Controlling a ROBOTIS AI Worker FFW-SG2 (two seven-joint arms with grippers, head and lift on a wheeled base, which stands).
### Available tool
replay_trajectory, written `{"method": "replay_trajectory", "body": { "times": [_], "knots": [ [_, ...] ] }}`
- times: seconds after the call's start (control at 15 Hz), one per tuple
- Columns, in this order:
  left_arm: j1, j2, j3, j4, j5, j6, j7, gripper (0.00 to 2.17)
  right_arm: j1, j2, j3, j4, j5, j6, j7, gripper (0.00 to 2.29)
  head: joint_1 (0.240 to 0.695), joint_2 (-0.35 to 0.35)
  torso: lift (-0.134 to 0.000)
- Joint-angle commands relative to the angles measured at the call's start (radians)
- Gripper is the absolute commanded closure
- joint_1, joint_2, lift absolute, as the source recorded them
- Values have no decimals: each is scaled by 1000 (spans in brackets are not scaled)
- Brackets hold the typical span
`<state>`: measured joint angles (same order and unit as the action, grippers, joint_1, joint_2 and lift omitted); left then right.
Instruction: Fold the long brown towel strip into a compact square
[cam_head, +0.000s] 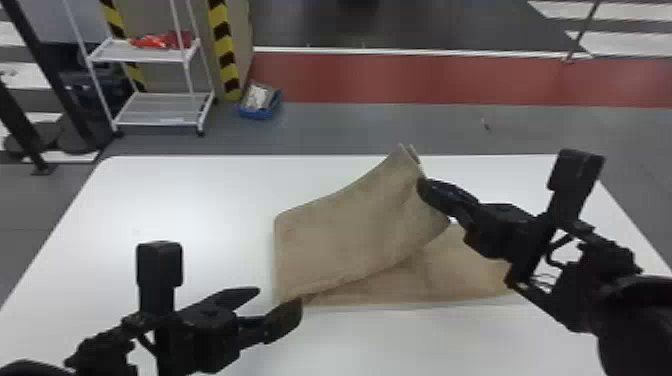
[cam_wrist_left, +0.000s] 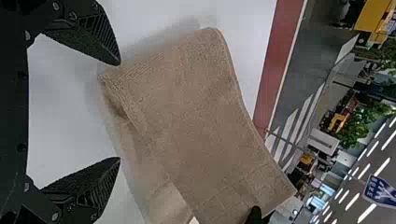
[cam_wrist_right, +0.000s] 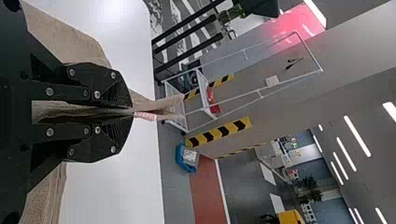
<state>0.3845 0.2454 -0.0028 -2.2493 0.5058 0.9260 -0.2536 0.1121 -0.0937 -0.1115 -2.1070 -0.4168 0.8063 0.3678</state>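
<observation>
Right gripper (cam_head: 424, 187) pinches towel (cam_head: 345, 237), left gripper (cam_head: 280, 296) gapes wide

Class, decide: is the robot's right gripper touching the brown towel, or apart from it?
Touching. The right wrist view shows the right gripper with its jaws shut on the towel.

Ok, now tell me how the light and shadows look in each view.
Head view: a soft bright sheen on the white table, left of the towel; left wrist view: a soft, faint shadow on the tabletop beside the towel's edge; right wrist view: ceiling lamps glare as white strips, and a red glow shows beyond the table.
</observation>
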Motion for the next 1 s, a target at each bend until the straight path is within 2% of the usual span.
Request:
{"method": "replay_trajectory", "body": {
  "times": [0.0,0.07,0.47,0.93],
  "knots": [
    [-1,0,-19,2,-27,-34,13,164,18,-3,-56,-13,-48,-6,3,1001,695,-38,-124],
    [-9,2,-17,2,-27,-34,19,164,31,-4,-86,-24,-74,-6,8,1001,695,-56,-124],
    [-35,3,-26,2,-39,-40,23,157,120,-6,-178,-53,-111,-77,19,1001,695,-118,-124],
    [-35,6,-48,2,-62,-40,23,157,178,0,-258,19,-125,-150,20,1001,695,-182,-124]
  ]
}}
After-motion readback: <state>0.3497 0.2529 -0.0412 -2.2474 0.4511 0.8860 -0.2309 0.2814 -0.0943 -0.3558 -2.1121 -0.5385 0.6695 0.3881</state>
